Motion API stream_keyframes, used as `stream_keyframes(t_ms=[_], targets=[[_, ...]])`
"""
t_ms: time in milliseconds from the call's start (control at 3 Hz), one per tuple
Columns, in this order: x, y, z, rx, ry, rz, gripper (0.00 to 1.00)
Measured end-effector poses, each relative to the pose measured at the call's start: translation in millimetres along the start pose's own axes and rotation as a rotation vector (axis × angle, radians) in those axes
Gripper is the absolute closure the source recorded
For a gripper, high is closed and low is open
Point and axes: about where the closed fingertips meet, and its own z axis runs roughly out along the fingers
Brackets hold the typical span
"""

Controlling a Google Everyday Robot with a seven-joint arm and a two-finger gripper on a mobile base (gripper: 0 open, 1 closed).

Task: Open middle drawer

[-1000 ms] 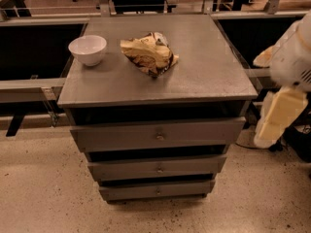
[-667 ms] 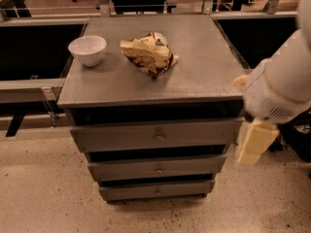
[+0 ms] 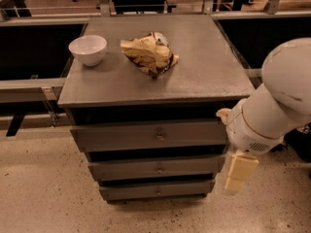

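Speckled flooring ran under the grey cabinet (image 3: pixel 204 81), whose top carried a white bowl (image 3: pixel 88 49) and a crumpled snack bag (image 3: pixel 148 56). The middle drawer (image 3: pixel 121 169) looked shut, second of three fronts, brass knob (image 3: pixel 159 168) at its centre. Your gripper (image 3: pixel 240 173) hung beside the cabinet's right front corner, level with that drawer, touching nothing; it was open. You were on the approach, I'd judge: next, swing left onto the knob.

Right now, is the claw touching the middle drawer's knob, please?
Apart. The camera view shows the claw off the right end of the middle drawer, with bare grey front between it and the knob.
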Motion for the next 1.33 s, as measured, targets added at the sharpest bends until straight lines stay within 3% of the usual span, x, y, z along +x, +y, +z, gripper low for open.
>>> stream_keyframes(t_ms=[333,667,1000,1333], targets=[[0,0,6,-0.021,0.002,0.0,0.0],[18,16,45,-0.047,0.0,-0.006,0.0],[33,44,112,-0.055,-0.025,-0.062,0.0],[30,36,121,0.003,-0.044,-0.066,0.0]])
